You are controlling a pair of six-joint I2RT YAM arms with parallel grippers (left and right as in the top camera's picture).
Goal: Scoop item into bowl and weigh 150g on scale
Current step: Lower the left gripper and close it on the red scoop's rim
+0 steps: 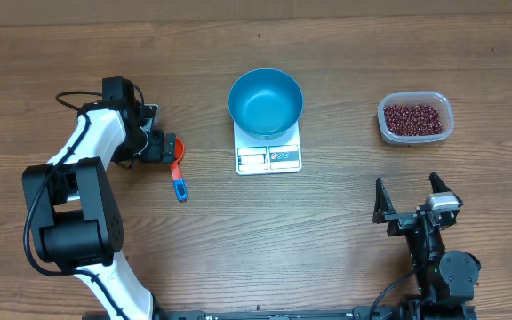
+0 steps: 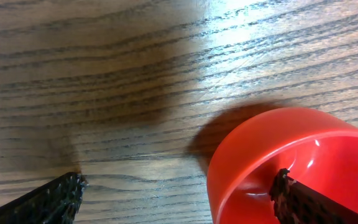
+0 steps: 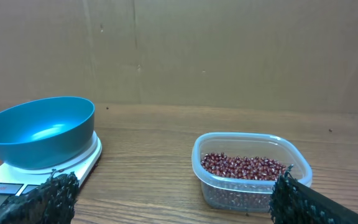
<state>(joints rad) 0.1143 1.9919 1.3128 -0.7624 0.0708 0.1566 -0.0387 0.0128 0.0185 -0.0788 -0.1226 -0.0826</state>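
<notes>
Left gripper (image 1: 165, 148): the jaws are spread fully apart and nothing is clamped; it is lowered to the table (image 1: 327, 249) at the red scoop (image 2: 272, 149).
Left fingers (image 2: 48, 199): one is seen over bare wood and the other is set inside the scoop's cup, so the cup's wall is straddled; whether the wall is touched cannot be told.
Scoop: it is laid on the table left of the scale (image 1: 268, 156), with its blue handle pointed toward the front edge.
Right gripper (image 1: 407, 194): the jaws are spread wide and nothing is held or touched.
Bowl (image 1: 265, 100): it is seated on the scale.
Beans (image 1: 413, 118): they are heaped in a clear container (image 1: 447, 124), well apart to the right of the scale.
</notes>
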